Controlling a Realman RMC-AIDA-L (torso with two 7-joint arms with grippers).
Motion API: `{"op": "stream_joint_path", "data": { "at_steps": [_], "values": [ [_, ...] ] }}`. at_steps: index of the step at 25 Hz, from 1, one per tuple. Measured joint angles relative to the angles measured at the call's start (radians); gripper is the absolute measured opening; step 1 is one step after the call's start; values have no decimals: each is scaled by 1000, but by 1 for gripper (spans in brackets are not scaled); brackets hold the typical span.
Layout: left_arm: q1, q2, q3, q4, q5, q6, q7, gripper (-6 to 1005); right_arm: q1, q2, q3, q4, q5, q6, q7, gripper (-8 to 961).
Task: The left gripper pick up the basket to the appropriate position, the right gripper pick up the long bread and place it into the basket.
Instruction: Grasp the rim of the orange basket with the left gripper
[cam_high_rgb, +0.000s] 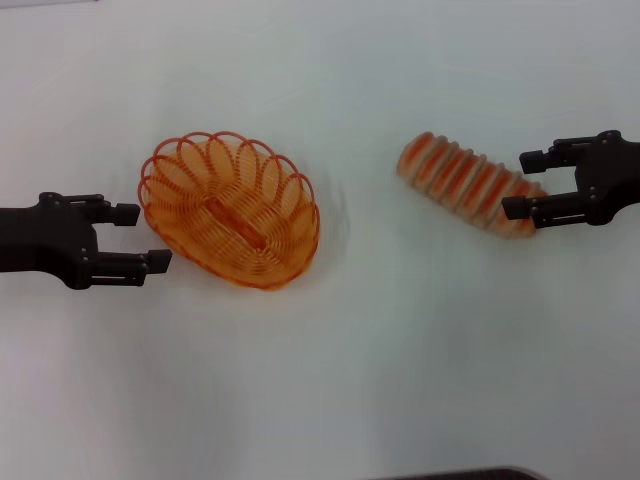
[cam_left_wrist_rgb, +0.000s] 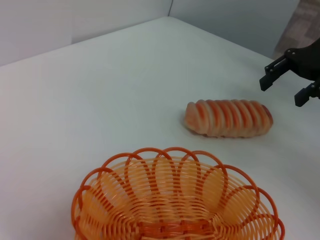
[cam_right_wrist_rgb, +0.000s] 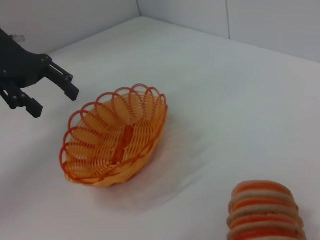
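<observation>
Left gripper (cam_high_rgb: 140, 237) open beside basket (cam_high_rgb: 230, 208); right gripper (cam_high_rgb: 522, 183) open, near long bread (cam_high_rgb: 468, 182).

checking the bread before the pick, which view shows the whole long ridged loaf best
The left wrist view: the long beige bread with orange-brown ridges lies whole and side-on there. The head view has its far end overlapped by the open right gripper. The right wrist view shows only one end.
</observation>
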Motion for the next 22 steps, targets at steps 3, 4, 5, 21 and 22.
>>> {"op": "stream_joint_path", "data": {
  "at_steps": [3, 4, 5, 21, 22],
  "values": [
    [0, 0, 0, 0, 0, 0, 0, 807, 0, 0, 0, 0, 0, 0, 0, 783],
    [0, 0, 0, 0, 0, 0, 0, 807, 0, 1, 0, 0, 0, 0, 0, 783],
    [1, 1, 0, 0, 0, 0, 0, 807, 0, 1, 0, 0, 0, 0, 0, 783],
    [-69, 3, -103, -21, -15, -32, -231, 806, 7, 1, 0, 0, 0, -4, 0, 781],
    [-69, 3, -103, -21, -15, -32, -231, 806, 9, 1, 0, 0, 0, -5, 0, 781]
  ]
}}
